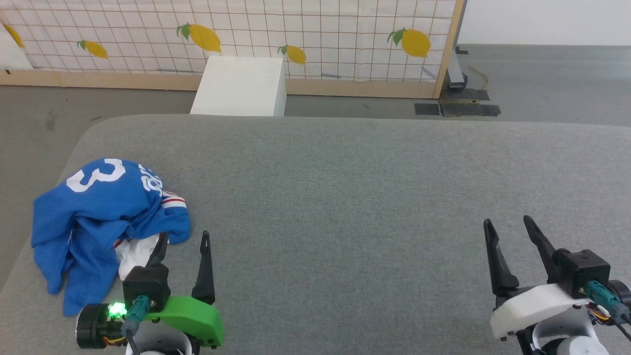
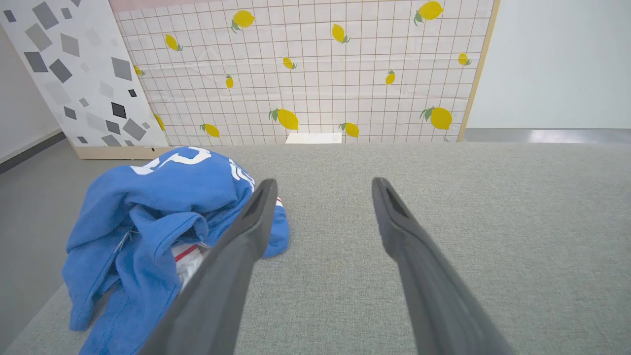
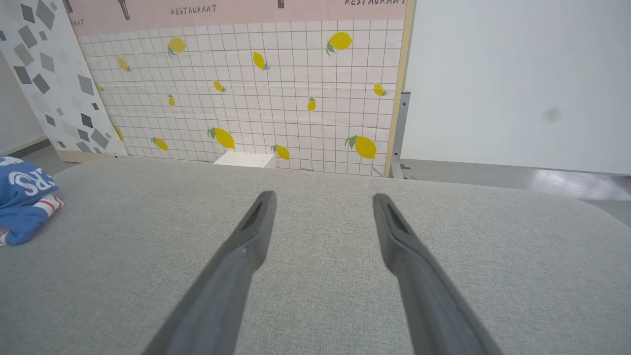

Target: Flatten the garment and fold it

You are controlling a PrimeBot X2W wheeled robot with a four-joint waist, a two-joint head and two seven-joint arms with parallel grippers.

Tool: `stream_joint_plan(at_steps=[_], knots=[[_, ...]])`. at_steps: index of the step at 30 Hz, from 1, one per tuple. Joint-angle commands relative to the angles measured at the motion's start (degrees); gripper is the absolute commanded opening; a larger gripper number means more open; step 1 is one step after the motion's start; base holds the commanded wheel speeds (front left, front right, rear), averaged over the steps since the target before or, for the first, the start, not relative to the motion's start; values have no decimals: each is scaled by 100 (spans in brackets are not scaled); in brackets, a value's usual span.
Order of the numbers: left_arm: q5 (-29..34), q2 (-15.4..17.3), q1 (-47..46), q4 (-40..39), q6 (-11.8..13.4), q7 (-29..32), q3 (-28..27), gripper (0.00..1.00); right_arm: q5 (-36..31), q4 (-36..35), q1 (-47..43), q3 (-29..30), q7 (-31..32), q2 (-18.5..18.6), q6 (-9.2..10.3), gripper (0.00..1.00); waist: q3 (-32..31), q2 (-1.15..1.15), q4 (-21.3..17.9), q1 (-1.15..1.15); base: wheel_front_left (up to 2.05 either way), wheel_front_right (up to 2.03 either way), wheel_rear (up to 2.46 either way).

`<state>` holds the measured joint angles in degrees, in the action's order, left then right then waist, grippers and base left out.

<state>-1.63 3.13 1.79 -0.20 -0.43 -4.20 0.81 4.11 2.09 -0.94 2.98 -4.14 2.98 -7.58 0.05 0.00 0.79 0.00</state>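
Clearly, the garment (image 1: 106, 207) is bunched in a heap at the left edge of the grey surface (image 1: 345, 197), just left of the left gripper (image 1: 183, 239), while the right gripper (image 1: 508, 220) is seen well away, and both sets of jaws are spread.

Head view downward, wrist views low, forward, sharing lemon screen (image 1: 320, 34)

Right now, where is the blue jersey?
In the head view the garment lies crumpled at the left end of the grey padded surface, right beside the open left gripper and far from the right gripper.
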Motion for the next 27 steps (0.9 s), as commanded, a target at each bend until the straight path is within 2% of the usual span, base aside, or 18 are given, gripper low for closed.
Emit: stream_joint_plan(at_steps=[1,27], knots=[[-47,-7,55,-16,42,-60,10,100,50,24,14,16,-72,-4,3,100,-2,0,17,0,0,0,0],[-225,-12,226,-11,83,-367,-21,100,242,277,14,-77,-378,-6,5,100,-72,0,578,0,0,0,0]])
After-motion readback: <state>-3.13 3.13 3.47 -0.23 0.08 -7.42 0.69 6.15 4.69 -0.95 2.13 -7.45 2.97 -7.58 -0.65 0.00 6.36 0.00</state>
